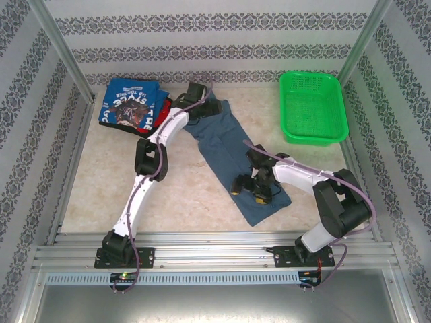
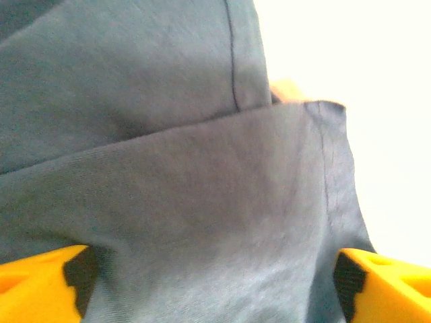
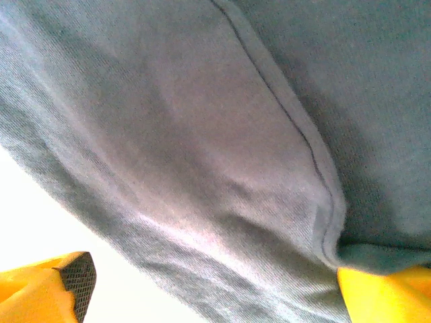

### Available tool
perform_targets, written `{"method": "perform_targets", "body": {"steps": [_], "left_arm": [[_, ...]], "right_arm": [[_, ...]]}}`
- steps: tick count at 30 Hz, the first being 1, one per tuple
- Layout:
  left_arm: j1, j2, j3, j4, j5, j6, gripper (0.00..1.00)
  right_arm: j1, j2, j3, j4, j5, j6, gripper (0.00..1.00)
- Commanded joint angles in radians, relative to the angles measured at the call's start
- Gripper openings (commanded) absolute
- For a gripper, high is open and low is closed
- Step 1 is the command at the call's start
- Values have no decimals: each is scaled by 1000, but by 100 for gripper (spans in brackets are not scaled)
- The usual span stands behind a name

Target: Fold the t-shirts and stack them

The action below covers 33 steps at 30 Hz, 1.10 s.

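Note:
A plain slate-blue t-shirt [image 1: 229, 145] lies folded into a long strip, running diagonally from the far middle of the table to the near right. My left gripper [image 1: 199, 95] is over its far end, and my right gripper [image 1: 250, 188] is over its near end. In the left wrist view the yellow fingers [image 2: 40, 282] stand wide apart, so that gripper [image 2: 209, 282] is open, with the shirt's cloth [image 2: 202, 188] spread between them. The right gripper [image 3: 215, 282] is open too, low over a hemmed fold of the shirt [image 3: 202, 134]. A stack of folded t-shirts [image 1: 131, 104], bright blue on top with red and black beneath, sits at the far left.
A green plastic mesh basket [image 1: 311, 108] stands at the far right. Patterned walls and metal posts close in the table's sides and back. A metal rail [image 1: 215, 252] with both arm bases runs along the near edge.

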Motion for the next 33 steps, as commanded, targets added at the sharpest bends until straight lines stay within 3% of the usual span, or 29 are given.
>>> {"method": "perform_targets", "body": {"steps": [1, 8, 15, 19, 23, 29, 33], "left_arm": [[74, -23, 27, 89, 81, -72, 100], [90, -278, -45, -16, 134, 11, 100], [80, -419, -320, -149, 23, 16, 100], [59, -415, -442, -118, -11, -25, 82], [33, -358, -450, -68, -44, -54, 64], [17, -250, -376, -47, -125, -116, 60], [14, -165, -279, -78, -122, -131, 58]], "right_arm": [[14, -36, -6, -67, -30, 49, 93], [20, -69, 141, -143, -17, -3, 95], [-75, -32, 257, -194, 37, -136, 96], [-149, -12, 295, -191, 34, -212, 96], [-177, 18, 309, -202, 39, -283, 96], [-205, 13, 209, -148, 37, -304, 96], [-199, 18, 126, -97, 13, -271, 96]]}}
